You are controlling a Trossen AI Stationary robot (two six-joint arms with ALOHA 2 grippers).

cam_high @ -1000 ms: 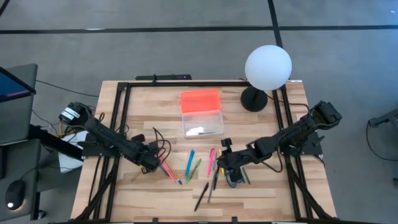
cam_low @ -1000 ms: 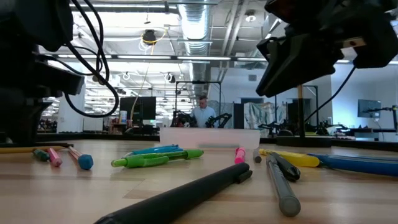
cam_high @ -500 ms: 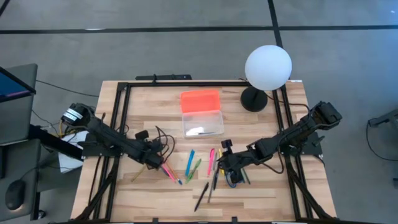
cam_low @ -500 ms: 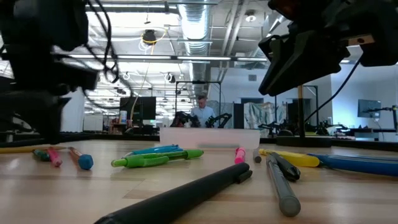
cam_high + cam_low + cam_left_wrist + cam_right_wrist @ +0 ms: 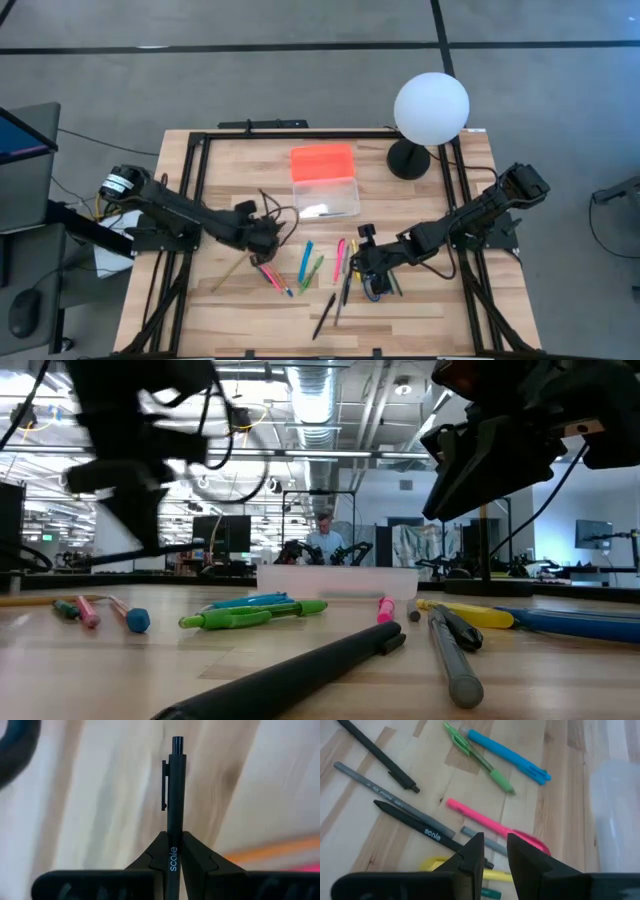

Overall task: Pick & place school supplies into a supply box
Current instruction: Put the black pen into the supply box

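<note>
left pincer | grips black pen (print reads "scale")

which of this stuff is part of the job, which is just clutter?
Job:
- black pen, clamped in left gripper
- loose pens on the table
- scissors under right gripper
- supply box with orange lid

Clutter:
- globe lamp
- person in the room behind
</note>
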